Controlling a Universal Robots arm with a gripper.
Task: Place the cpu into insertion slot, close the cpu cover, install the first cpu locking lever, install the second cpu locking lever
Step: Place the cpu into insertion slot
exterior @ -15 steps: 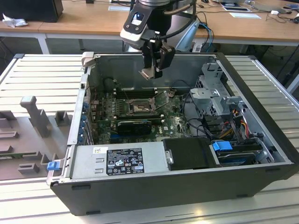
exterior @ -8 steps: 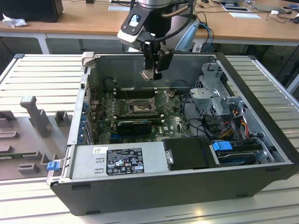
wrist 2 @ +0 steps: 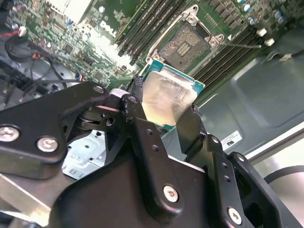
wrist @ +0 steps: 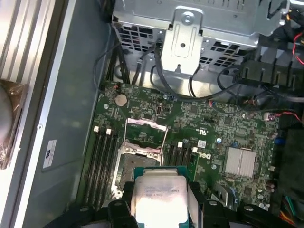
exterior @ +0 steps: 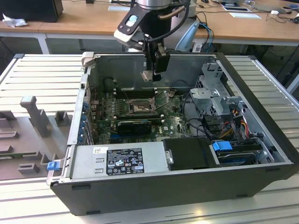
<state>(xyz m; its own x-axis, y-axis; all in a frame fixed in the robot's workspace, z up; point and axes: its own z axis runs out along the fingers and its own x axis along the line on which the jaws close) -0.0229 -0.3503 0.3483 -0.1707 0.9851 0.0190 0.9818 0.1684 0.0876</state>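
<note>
Hanging over the open computer case [exterior: 261,140], the arm [exterior: 154,11] carries the cpu [exterior: 147,76] in its jaws. The jaws are clamped on two opposite edges of the cpu, its pale metal top facing the cameras in both wrist views [wrist 2: 166,97] [wrist: 159,194]. One black finger [wrist 2: 142,128] presses against one edge and the other finger [wrist 2: 192,128] against the far edge.

The cpu is in the air, level with the upper rim of the case and clear of the green motherboard [exterior: 175,122] below. It touches nothing but the jaws.

The insertion slot [wrist: 135,168] lies bare on the motherboard, its field of contacts uncovered, as the second wrist view also shows [wrist 2: 187,45]. In the first wrist view the cpu sits over the near edge of the slot. The cpu cover [wrist: 146,135], a thin silver frame, is swung open off the slot on the side toward the metal drive cage [wrist: 190,28]. Rows of memory slots [wrist: 102,161] run along both sides of the insertion slot, and a round coin battery [wrist: 121,99] sits near the cover.

In the exterior view the case lies on its side on a ribbed metal table [exterior: 42,74], with the grey power supply [exterior: 117,161] along its near wall. A grey fixture [exterior: 35,112] stands on the table at the exterior view's left, right beside the case.
</note>
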